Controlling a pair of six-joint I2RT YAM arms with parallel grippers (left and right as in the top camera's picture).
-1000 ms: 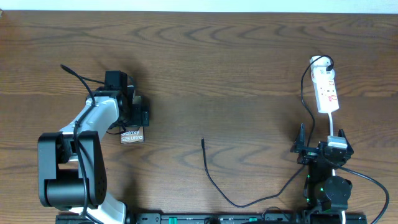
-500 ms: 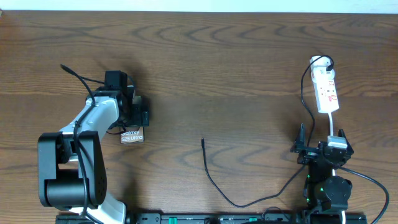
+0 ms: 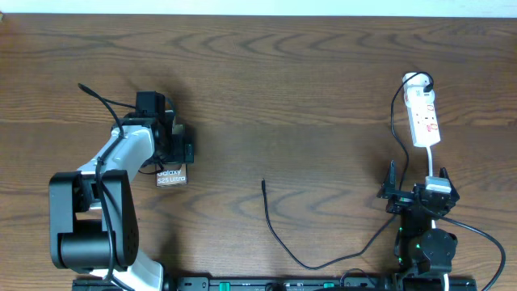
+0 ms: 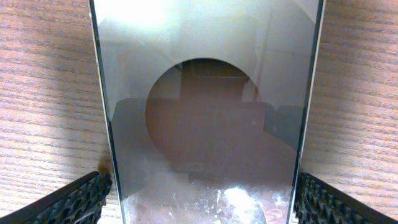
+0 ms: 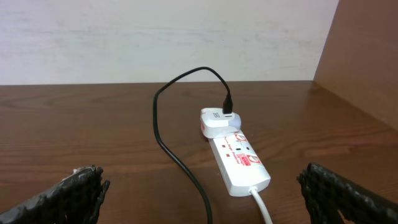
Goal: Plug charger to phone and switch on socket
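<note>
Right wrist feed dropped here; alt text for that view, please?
The white socket lies on the wooden table ahead, the black charger cable rising from the adapter at its far end and looping back toward the camera. The open right gripper frames the bottom corners, empty.

Overhead looks straight down on the counter [image 3: 283, 89]. Left wrist peers closely at the phone [image 4: 205, 124], and right wrist looks toward the socket [image 5: 239, 163]. Overhead shows both.
</note>
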